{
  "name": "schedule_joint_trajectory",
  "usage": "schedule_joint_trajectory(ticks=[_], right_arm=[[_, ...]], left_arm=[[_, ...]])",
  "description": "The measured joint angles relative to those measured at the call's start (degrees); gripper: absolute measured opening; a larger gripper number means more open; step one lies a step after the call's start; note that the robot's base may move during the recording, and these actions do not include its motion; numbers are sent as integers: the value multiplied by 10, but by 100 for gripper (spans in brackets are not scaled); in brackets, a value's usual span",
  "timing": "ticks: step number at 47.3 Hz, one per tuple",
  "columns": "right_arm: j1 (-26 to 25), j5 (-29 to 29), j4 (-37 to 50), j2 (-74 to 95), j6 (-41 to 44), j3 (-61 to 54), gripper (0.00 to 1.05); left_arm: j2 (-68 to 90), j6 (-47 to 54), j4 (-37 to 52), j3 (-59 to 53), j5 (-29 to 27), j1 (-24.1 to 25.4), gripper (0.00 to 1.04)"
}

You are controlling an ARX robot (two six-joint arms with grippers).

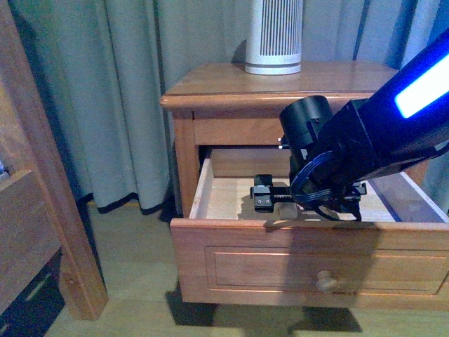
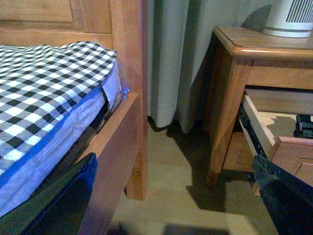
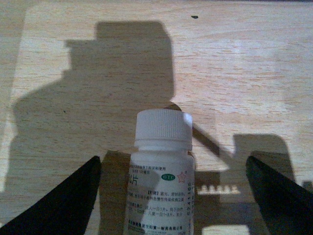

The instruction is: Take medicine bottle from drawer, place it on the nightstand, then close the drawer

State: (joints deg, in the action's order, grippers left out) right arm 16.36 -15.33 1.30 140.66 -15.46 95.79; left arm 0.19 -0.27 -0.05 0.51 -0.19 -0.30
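The medicine bottle point(image 3: 161, 171), white with a ribbed white cap and printed label, lies on the pale floor of the drawer point(image 3: 234, 73). My right gripper point(image 3: 172, 164) is open. Its dark fingers point(image 3: 63, 200) stand on either side of the bottle with a gap on each side. In the front view the drawer point(image 1: 309, 263) of the nightstand point(image 1: 280, 81) is pulled far out, and my right gripper point(image 1: 305, 203) reaches down into it, over a pale shape that seems to be the bottle point(image 1: 286, 210). My left gripper point(image 2: 171, 196) hangs open over the floor, holding nothing.
A large white ribbed cylinder point(image 1: 273, 35) stands at the back of the nightstand top. The wooden bed frame point(image 1: 42, 210) is at the left, with a checked mattress point(image 2: 44, 88). Curtains point(image 1: 126, 98) hang behind. Wooden floor lies between bed and nightstand.
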Motion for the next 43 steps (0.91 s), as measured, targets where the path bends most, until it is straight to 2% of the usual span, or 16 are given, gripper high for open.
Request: schedule_joint_trajectory(ticks=[8,15,17,30,43], right_arm=[[0,0,4,1,0,0,59],[2,-3,13,1,0,-7,35],[2,-4,14,-1,-3,-9,32],[-1,18,-18,-65,-59,-72,30],[-7,8,-33,-265,-77,-178,30]], left_arm=[[0,0,0,0,0,0,98],[0,0,0,0,0,0,98],[0,0,0,0,0,0,98],[0,0,0,0,0,0,98],[0,0,0,0,0,0,98]])
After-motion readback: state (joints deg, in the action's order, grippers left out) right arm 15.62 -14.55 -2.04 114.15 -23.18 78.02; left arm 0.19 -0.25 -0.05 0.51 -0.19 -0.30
